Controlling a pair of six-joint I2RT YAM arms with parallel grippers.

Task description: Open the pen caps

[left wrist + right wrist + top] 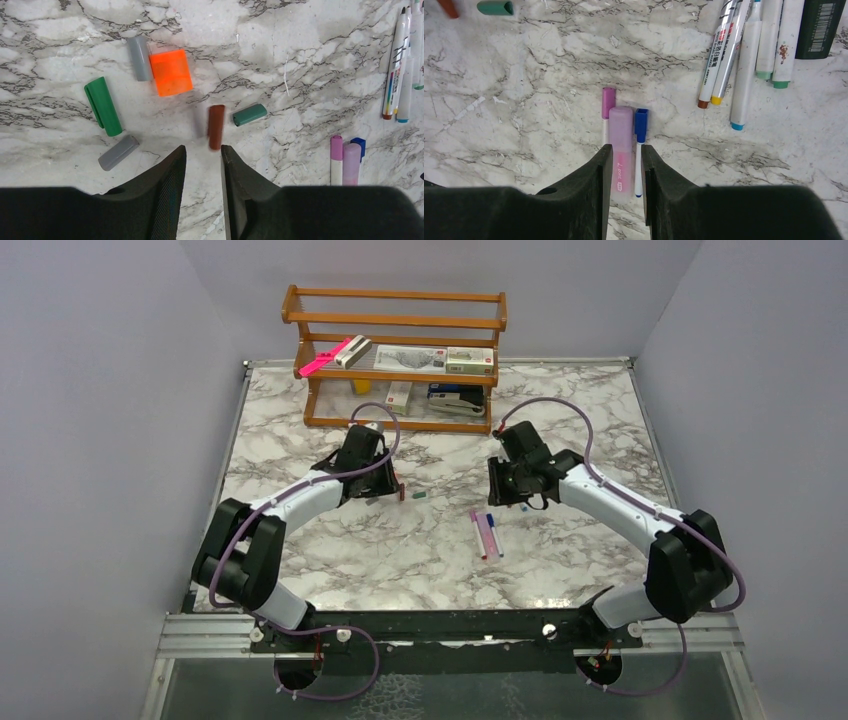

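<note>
On the tabletop [400,560], seen from above, three capped pens [486,535] lie side by side between the arms, with their long axes running toward the bases. The right claw [497,485] hangs over their far ends. The left claw [397,487] is well off to their left, near a teal cap [420,495], so the right arm is the nearer one. A shelf [395,360] stands at the back.

From the left wrist, the left claw [204,165] is spread a little, with nothing between its jaws. A red cap [216,126], blurred, lies just past the tips, with the teal cap beside it. An orange cap [171,72], a green cap [103,106] and two grey caps [139,57] lie loose farther off; the top view barely shows these.

From the right wrist, the right claw's jaws stand slightly apart. The pink highlighter [621,145] and blue pen [640,125] show in the gap, and the lilac pen [608,105] is just outside it on the left. The barrels run in line with the fingers, caps pointing away. No pinch is visible. The left wrist view shows the bare tips of the uncapped pens [744,60]. The three capped pens touch, so singling one out looks fiddly.
</note>
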